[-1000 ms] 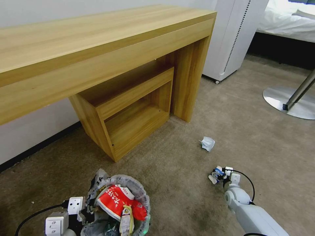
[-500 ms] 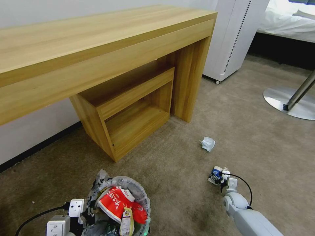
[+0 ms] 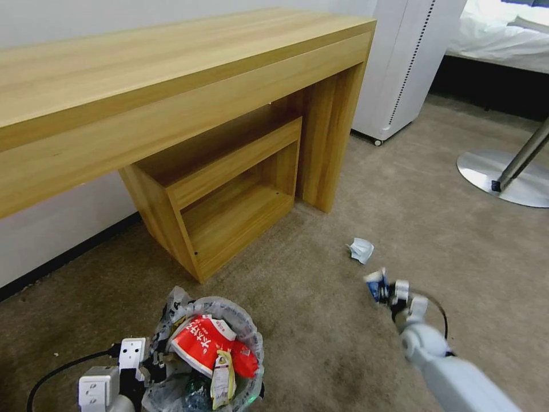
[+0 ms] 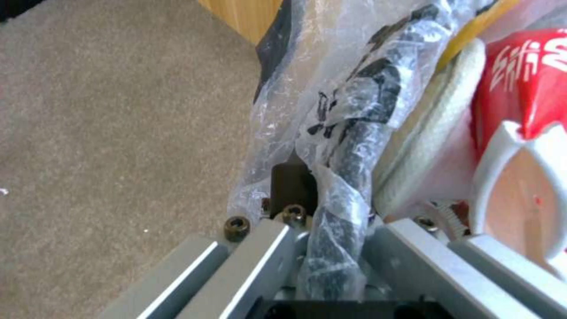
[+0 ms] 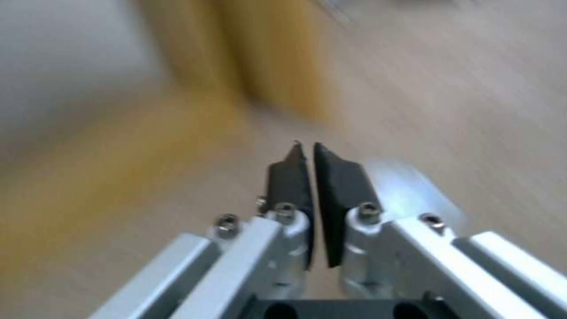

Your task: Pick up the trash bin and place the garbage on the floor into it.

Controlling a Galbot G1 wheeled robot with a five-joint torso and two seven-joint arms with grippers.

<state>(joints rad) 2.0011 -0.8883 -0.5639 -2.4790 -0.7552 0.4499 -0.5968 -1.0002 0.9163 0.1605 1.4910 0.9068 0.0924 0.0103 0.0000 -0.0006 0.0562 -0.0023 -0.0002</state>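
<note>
Right gripper [image 3: 384, 289] held a blue-white carton [image 3: 376, 282] above the floor [image 3: 320, 320]; left gripper [image 3: 150, 366] held the bin [image 3: 251, 343].

The right jaws were pinched almost shut, the carton at their tips in the head view, just short of a crumpled white paper [image 3: 361, 250] lying on the carpet before the desk [image 3: 171, 103]. The left jaws were clamped on the bin's bag-covered rim [image 4: 354, 146], at the robot's lower left. Inside the bin lay a red wrapper [image 3: 206, 343], a yellow wrapper [image 3: 220, 377] and a white slipper [image 4: 437, 133].
</note>
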